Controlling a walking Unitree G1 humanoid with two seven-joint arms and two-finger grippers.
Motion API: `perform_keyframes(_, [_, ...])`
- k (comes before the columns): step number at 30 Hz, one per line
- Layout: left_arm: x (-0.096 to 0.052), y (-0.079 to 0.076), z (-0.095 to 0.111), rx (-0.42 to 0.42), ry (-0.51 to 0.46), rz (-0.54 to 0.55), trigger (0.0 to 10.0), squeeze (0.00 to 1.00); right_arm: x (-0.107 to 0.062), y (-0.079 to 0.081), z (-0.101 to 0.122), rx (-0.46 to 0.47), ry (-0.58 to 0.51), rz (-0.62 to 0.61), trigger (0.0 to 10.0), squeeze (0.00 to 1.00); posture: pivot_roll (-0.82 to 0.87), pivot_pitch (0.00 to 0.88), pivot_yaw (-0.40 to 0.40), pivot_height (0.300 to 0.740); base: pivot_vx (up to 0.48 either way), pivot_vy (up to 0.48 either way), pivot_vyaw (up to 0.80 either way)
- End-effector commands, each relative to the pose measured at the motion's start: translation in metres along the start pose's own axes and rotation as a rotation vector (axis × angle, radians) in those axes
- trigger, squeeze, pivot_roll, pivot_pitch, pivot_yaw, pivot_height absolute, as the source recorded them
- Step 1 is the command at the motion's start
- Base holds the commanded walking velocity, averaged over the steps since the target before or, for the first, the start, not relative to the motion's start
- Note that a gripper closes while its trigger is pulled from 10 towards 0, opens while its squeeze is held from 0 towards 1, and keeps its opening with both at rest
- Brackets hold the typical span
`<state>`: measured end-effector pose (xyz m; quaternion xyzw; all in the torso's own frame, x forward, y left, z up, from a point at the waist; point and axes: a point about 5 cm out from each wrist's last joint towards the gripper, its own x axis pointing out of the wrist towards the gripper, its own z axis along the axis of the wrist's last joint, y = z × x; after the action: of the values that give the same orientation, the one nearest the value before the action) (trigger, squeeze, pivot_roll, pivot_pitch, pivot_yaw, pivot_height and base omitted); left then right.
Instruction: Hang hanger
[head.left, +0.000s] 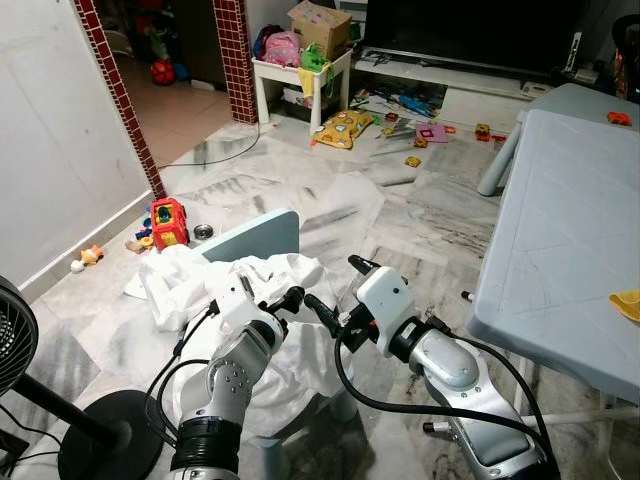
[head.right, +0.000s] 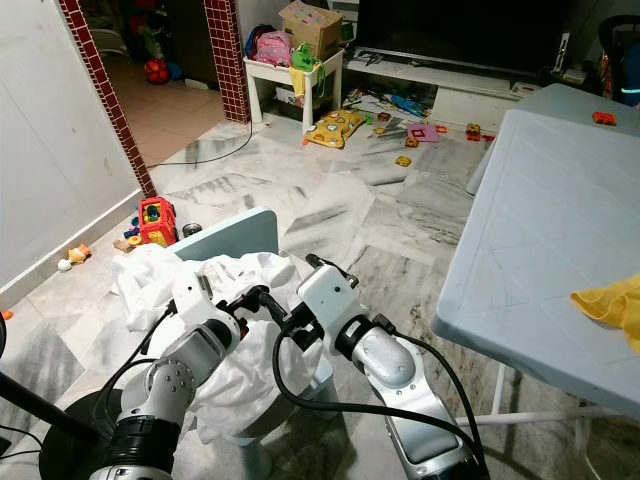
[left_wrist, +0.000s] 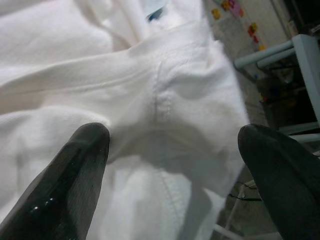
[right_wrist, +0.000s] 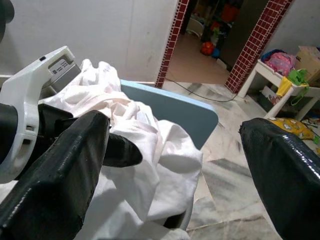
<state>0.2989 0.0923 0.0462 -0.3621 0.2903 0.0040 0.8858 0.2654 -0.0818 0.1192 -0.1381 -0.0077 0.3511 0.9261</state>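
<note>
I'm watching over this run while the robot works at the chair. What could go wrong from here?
The white garment lies bunched over the pale blue chair, so the open left gripper may pinch several folds together. Both grippers work close over the pile; the right gripper could knock the left. Loose fabric hanging over the seat edge may slide off if tugged.

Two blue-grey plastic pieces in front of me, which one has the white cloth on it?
The small chair beneath the left pincer; the white cloth is draped over it. The big table on the right carries no white cloth.
</note>
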Motion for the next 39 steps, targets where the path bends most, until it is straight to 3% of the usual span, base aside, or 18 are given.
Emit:
perform_keyframes(1, [0.002,-0.005,-0.012,-0.026,0.016,-0.011,10.0,0.00,-0.002,-0.002,0.005,-0.009,-0.013,-0.006,10.0,0.00,-0.24,0.024,0.027,0.740,0.000,0.000,0.00])
perform_keyframes(9, [0.018,-0.001,0.006,-0.031,-0.035,-0.009,10.0,0.00,-0.008,-0.001,0.002,-0.003,0.000,-0.014,10.0,0.00,-0.25,0.030,0.026,0.740,0.000,0.000,0.00])
perform_keyframes(10, [0.020,-0.001,0.010,-0.024,-0.048,-0.005,4.0,0.00,-0.009,-0.001,0.002,-0.002,0.003,-0.016,10.0,0.00,-0.26,0.030,0.029,0.740,0.000,0.000,0.00])
perform_keyframes(12, [0.022,-0.003,0.017,-0.016,-0.073,-0.009,4.4,0.00,-0.010,0.000,0.002,-0.001,0.005,-0.018,10.0,0.00,-0.26,0.030,0.032,0.740,0.000,0.000,0.00])
perform_keyframes(13, [0.023,-0.004,0.019,-0.017,-0.076,-0.010,1.1,0.00,-0.010,0.000,0.002,0.000,0.006,-0.019,10.0,0.00,-0.26,0.029,0.033,0.740,0.000,0.000,0.00])
perform_keyframes(14, [0.024,-0.005,0.020,-0.017,-0.078,-0.010,1.1,0.00,-0.011,0.000,0.002,0.001,0.007,-0.021,10.0,0.00,-0.26,0.029,0.033,0.740,0.000,0.000,0.00])
perform_keyframes(15, [0.024,-0.006,0.022,-0.019,-0.084,-0.007,0.0,0.00,-0.011,0.000,0.001,0.002,0.007,-0.022,10.0,0.00,-0.26,0.029,0.034,0.740,0.000,0.000,0.00])
perform_keyframes(24, [0.030,0.000,0.022,-0.044,-0.068,0.028,0.0,0.00,-0.011,-0.002,0.003,0.004,0.008,-0.033,10.0,0.00,-0.27,0.026,0.041,0.740,0.000,0.000,0.00])
perform_keyframes(30, [0.030,0.008,0.006,0.011,0.015,0.087,0.0,0.00,-0.008,-0.002,0.002,0.005,0.006,-0.030,10.0,0.00,-0.26,0.018,0.043,0.740,0.000,0.000,0.00])
perform_keyframes(39, [0.029,0.019,0.006,0.046,0.016,0.132,0.0,0.00,-0.003,-0.004,0.003,0.008,-0.004,-0.042,10.0,0.00,-0.25,0.000,0.057,0.740,0.000,0.000,0.00])
